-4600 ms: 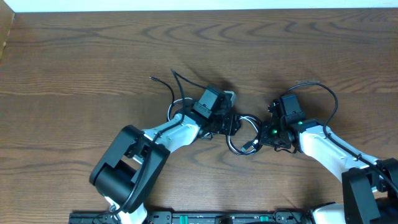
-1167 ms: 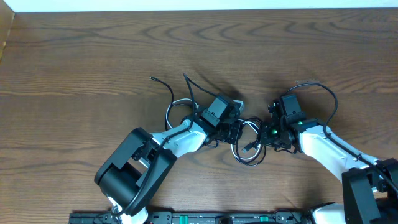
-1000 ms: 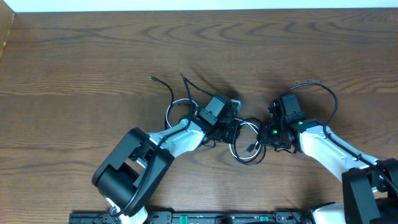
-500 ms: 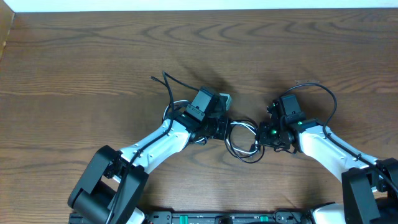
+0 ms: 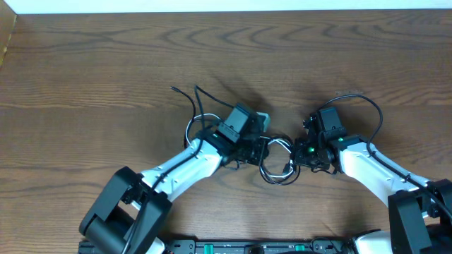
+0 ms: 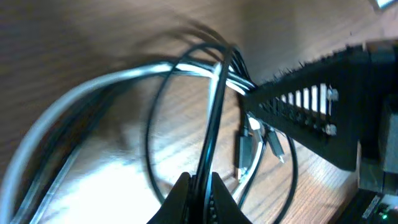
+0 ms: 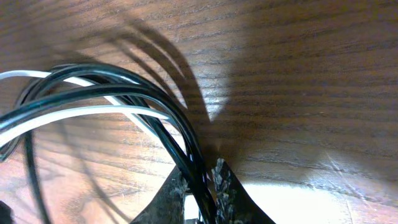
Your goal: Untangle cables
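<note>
Left gripper and right gripper, fingers each clamped on black strands at opposite sides of the cables, evidently to draw the loops apart.

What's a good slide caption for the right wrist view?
Right gripper, jaws pinched on black cables, with a white cable looping beside them over the wooden table.

both arms angled inward, left gripper facing right gripper, both jaws pinched on cables
</note>
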